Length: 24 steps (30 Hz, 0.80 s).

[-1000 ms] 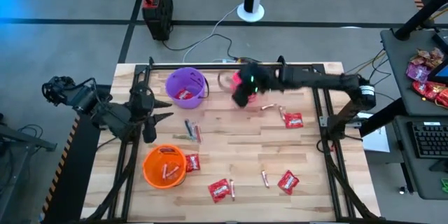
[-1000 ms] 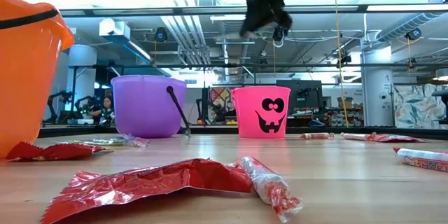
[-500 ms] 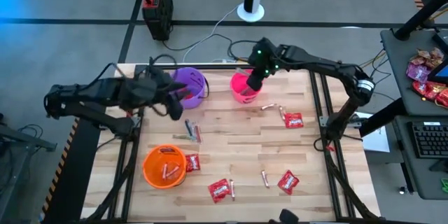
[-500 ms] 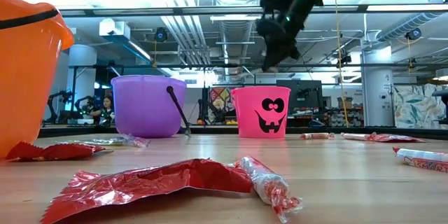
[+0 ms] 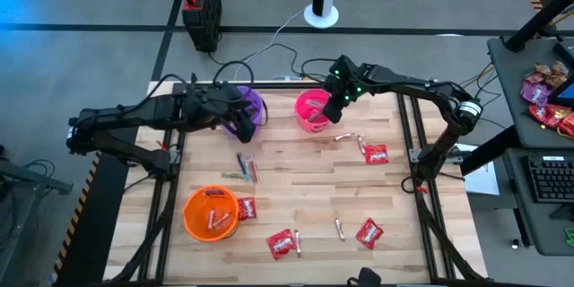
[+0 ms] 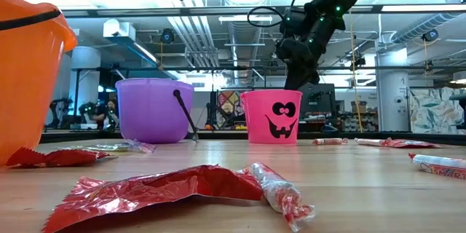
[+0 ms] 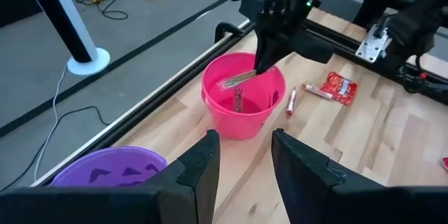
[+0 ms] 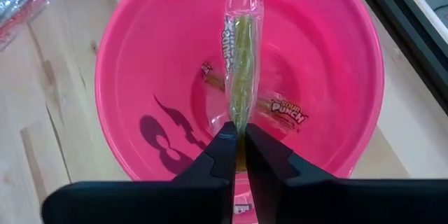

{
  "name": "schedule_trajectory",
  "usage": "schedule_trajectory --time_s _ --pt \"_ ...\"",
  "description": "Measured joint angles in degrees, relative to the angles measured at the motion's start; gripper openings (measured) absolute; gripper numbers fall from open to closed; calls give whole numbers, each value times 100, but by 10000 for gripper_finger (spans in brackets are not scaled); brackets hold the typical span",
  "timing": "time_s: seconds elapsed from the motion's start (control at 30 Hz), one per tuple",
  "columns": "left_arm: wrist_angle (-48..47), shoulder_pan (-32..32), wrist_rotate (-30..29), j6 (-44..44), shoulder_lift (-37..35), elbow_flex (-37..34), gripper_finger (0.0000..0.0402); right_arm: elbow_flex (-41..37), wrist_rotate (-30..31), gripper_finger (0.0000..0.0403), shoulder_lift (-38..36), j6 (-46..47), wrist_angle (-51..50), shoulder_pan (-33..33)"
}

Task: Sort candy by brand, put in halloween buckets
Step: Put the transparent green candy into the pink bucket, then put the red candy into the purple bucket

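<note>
My right gripper (image 8: 239, 134) hangs over the mouth of the hot pink bucket (image 5: 313, 113) and is shut on a thin green stick in a clear wrapper (image 8: 241, 63). Another wrapped stick (image 8: 280, 108) lies on the pink bucket's floor. My left gripper (image 7: 241, 171) is open and empty, high above the purple bucket (image 5: 255, 106), whose rim shows in the left wrist view (image 7: 105, 171). The orange bucket (image 5: 211, 213) stands near the table's left near corner with sticks in it. Red packets (image 5: 375, 153) (image 5: 282, 243) and loose sticks (image 5: 247, 167) lie flat on the table. My right gripper pinches the green stick by one end (image 8: 240, 127) between its two fingers, coming slanting down from above. The rest of the stick runs on beyond the fingertips (image 7: 241, 78). It is lifted clear, over the pink bucket's opening, touching nothing else that I can see.
More red packets (image 5: 369, 232) (image 5: 246, 207) and sticks (image 5: 341, 228) (image 5: 345, 137) are scattered over the wooden table (image 5: 296, 188). The table's black frame rails run along the far edge (image 5: 269, 83). A dark box (image 5: 201, 0) and cables sit on the floor beyond.
My left arm has swung from the table's left edge toward the far right and sunk a little, ending above the purple bucket. My right gripper, still shut on the stick, has come down toward the pink bucket's mouth.
</note>
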Motion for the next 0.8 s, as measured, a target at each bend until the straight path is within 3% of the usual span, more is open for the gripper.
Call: schedule_trajectory --time_s 0.43,0.67,0.8 --pt "0 24 246 -92 119 0 114 154 0 113 -87 -48 -61 2" --pt "-400 41 1187 101 -93 11 114 470 95 133 -965 -1 -716 2" --pt "-992 40 1283 159 -169 11 114 442 135 133 -1503 621 -1109 3"
